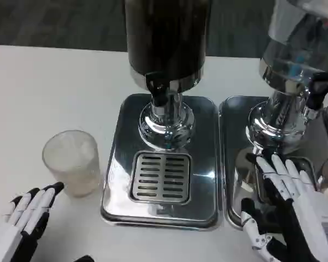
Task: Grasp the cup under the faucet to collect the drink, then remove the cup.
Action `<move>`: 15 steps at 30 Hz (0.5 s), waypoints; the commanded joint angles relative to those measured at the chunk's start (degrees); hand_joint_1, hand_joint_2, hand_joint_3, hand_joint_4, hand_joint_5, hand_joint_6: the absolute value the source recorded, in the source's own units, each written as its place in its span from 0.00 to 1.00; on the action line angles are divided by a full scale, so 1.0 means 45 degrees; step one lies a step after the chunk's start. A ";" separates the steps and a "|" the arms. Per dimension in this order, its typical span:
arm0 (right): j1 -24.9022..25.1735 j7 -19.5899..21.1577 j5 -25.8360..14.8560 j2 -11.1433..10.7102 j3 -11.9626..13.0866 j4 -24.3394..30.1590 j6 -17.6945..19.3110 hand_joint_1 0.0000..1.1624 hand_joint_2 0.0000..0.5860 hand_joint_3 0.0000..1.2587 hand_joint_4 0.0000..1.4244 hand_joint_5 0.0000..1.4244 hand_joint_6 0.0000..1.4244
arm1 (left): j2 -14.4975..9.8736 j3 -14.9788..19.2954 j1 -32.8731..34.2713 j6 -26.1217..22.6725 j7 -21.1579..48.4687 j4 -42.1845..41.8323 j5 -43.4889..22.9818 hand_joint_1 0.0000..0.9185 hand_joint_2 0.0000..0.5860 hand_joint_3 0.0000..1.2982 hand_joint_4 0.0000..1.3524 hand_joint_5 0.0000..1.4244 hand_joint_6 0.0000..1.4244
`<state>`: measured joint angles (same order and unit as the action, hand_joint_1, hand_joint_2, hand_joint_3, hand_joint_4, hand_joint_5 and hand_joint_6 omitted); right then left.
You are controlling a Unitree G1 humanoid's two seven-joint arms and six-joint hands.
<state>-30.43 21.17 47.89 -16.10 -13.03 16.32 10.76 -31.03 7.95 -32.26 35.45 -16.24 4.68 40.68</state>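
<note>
Left hand (27, 215) near edge, fingers straight and apart, empty, right hand (295, 204) spread over right dispenser's tray (235, 164), holding nothing, clear cup (72, 162) on table (44, 93) just left of drip tray (161, 158), dark dispenser (167, 38) with faucet (158, 90) behind.

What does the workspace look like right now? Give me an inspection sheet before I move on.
Surface: white table, bare where visible.
Job's things: clear plastic cup upright on the table, left of the drip tray, not under the faucet. Dark drink dispenser stands on that tray.
Clutter: second dispenser with clear tank on its own tray, at right.
Hands: left hand holds nothing, fingertips close to the cup, contact unclear. Right hand open, over the second tray.
Cables: nothing seen.
Surroundings: dark floor beyond the table.
</note>
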 commanded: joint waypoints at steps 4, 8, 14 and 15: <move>-0.0042 0.0155 -0.0234 -0.0005 0.0167 -0.0042 0.0238 0.25 0.86 0.09 0.03 0.00 0.01 | -0.0050 -0.0043 -0.0038 -0.0063 -0.0187 -0.0032 -0.0129 0.00 0.13 0.00 0.00 0.00 0.00; -0.0048 0.0084 -0.0351 0.0011 0.0187 -0.0065 0.0275 0.24 0.85 0.09 0.04 0.00 0.01 | -0.0021 -0.0063 -0.0052 -0.0085 -0.0161 -0.0045 -0.0148 0.00 0.13 0.00 0.00 0.00 0.00; -0.0076 0.0075 -0.0353 0.0005 0.0226 -0.0017 0.0275 0.24 0.84 0.09 0.04 0.00 0.01 | 0.0023 -0.0082 -0.0088 -0.0082 -0.0166 -0.0044 -0.0216 0.00 0.13 0.00 0.00 0.00 0.00; -0.0084 0.0094 -0.0322 0.0005 0.0230 0.0005 0.0273 0.24 0.84 0.09 0.04 0.00 0.01 | 0.0029 -0.0076 -0.0093 -0.0075 -0.0167 -0.0036 -0.0244 0.00 0.13 0.00 0.00 0.00 0.00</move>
<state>-30.59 21.17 46.81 -16.09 -12.37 16.20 11.39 -31.00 7.88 -32.12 35.38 -16.24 4.66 40.45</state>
